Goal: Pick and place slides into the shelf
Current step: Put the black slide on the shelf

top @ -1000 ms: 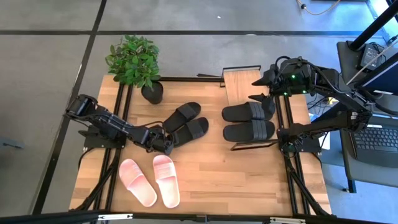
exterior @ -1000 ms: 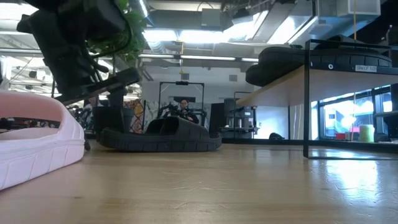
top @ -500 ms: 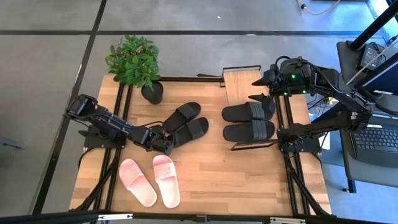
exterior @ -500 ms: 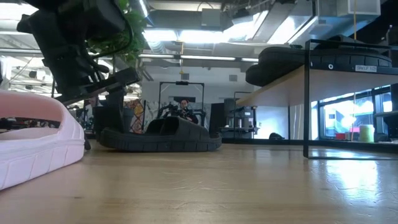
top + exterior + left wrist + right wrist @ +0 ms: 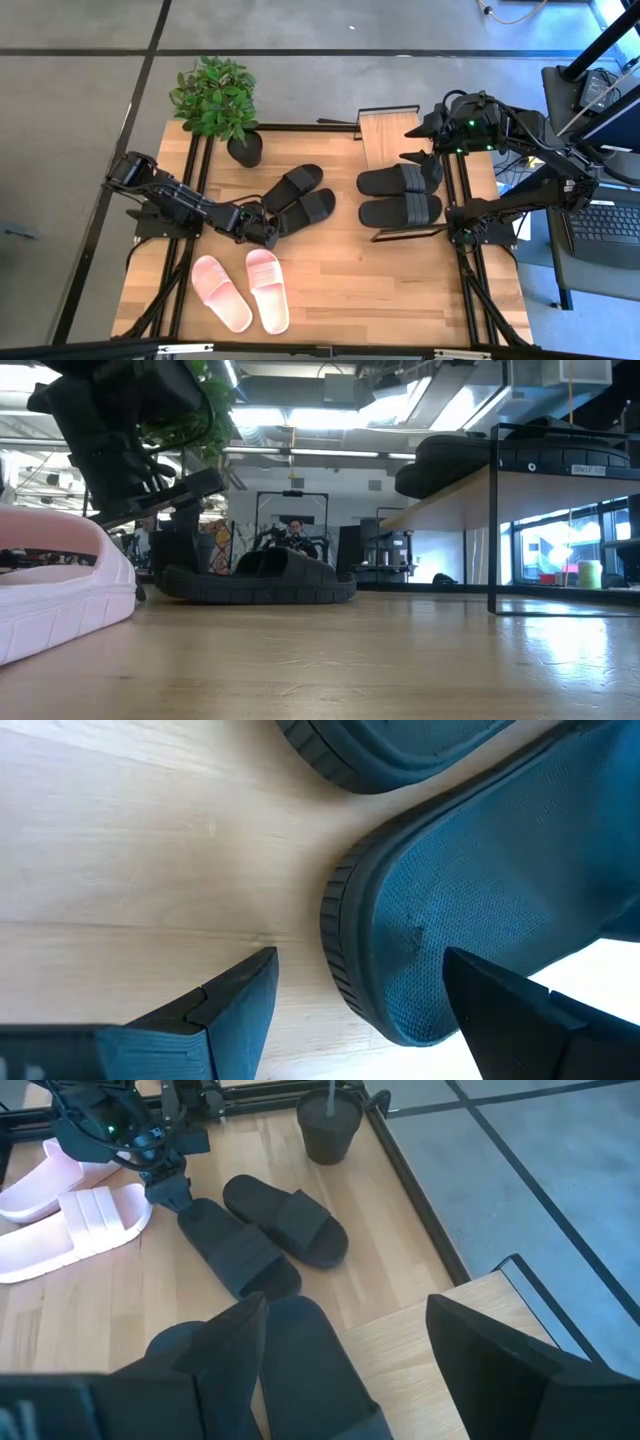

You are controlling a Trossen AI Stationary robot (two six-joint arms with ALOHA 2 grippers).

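Slides, six open-toe sandals with wide straps, are spread over the light wooden counter (image 5: 340, 270) in the high view. Taking the small shelf (image 5: 385, 128) of pale board and thin black frame as landmark: two matte black slides (image 5: 400, 195) lie side by side on its top; two more matte black slides (image 5: 300, 198) rest on the counter beside the shelf, toward the potted green plant in a dark pot (image 5: 218, 105); two pale pink slides (image 5: 240, 290) lie farther from the shelf, near the counter's front edge. The left end effector (image 5: 272, 232) sits with fingers apart at the heel end of the nearer loose black slide. The right end effector (image 5: 418, 140) hangs above the shelf, fingers spread, holding nothing.

Low view: a black slide (image 5: 255, 578) lies on the counter, a pink one (image 5: 55, 585) close by, and black slides sit on the shelf (image 5: 560, 485).

Left wrist view: open fingers (image 5: 225, 1005) straddle a black slide's heel (image 5: 440, 950).

Right wrist view: spread fingers (image 5: 500, 1355) hover over a shelved black slide (image 5: 310, 1370).
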